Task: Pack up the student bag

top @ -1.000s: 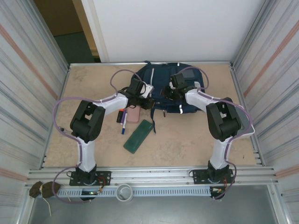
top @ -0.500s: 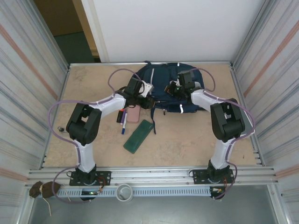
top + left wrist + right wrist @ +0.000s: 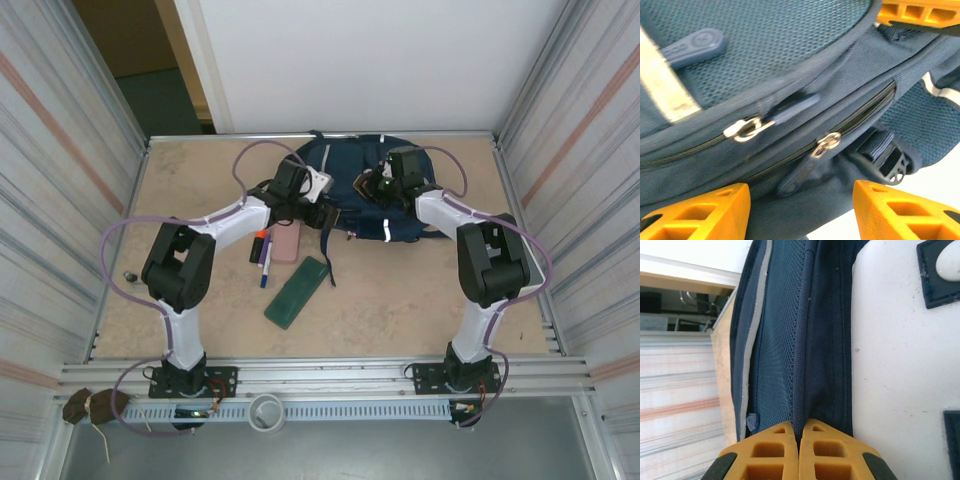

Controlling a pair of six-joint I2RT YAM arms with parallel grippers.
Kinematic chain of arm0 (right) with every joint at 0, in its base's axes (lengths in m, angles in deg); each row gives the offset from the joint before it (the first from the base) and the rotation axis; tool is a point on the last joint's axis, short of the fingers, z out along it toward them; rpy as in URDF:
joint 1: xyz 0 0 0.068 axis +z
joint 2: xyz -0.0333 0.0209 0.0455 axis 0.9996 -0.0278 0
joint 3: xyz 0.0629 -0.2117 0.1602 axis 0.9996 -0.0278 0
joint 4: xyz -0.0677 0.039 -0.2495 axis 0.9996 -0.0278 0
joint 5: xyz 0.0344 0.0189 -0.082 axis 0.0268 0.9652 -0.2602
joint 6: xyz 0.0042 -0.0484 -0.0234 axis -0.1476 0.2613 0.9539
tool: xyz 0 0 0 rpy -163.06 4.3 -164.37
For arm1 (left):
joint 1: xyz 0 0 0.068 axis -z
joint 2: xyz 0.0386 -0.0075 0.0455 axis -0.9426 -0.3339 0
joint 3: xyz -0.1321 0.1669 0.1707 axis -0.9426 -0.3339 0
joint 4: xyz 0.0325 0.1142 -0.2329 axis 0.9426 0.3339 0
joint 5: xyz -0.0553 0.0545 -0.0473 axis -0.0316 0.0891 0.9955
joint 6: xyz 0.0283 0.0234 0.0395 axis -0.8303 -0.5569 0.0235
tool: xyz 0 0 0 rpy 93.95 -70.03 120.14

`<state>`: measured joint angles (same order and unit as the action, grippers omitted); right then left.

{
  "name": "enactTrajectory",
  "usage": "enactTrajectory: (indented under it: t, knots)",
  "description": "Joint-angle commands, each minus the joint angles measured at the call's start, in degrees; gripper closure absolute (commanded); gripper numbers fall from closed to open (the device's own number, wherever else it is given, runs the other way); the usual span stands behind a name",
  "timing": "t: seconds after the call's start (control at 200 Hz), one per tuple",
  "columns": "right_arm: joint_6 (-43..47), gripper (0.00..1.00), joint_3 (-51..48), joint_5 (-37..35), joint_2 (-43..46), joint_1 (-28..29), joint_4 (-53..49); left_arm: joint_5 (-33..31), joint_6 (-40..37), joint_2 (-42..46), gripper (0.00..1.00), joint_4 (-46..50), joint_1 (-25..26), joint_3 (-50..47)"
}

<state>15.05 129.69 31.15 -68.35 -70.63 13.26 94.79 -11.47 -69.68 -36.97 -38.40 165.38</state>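
Right gripper (image 3: 388,182) moves away from middle of student bag (image 3: 345,165), up bench. Its fingers (image 3: 771,446), apart a second ago, now press together on fold of navy fabric. Right elbow swings outward toward right wall and forearm runs straighter.

Left gripper (image 3: 303,192) edges slightly farther up bench, closer to bag's left side. Its fingers (image 3: 710,212) stand wider apart than before. Left elbow drifts left, and cable loop beside it bulges farther left.
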Motion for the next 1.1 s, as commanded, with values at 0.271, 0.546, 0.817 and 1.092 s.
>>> enactTrajectory:
  t: [0.271,0.546,0.817,1.092]
  knots:
    - [-5.8,1.00,5.8,5.8,6.2,-0.1,8.9,-16.4,-2.0,-2.5,0.43,3.2,4.7,5.2]
    - [-4.8,1.00,7.4,9.4,4.7,-0.5,6.9,-18.6,-3.2,-3.3,0.49,-0.4,4.9,5.0]
    - [-2.0,1.00,8.3,11.9,3.8,-1.4,4.1,-13.4,-4.1,-5.4,0.68,-2.2,4.4,7.1]
    - [5.5,1.00,9.1,13.5,3.1,-3.0,-3.3,-5.0,-5.1,-3.4,0.89,-4.9,2.2,5.1]
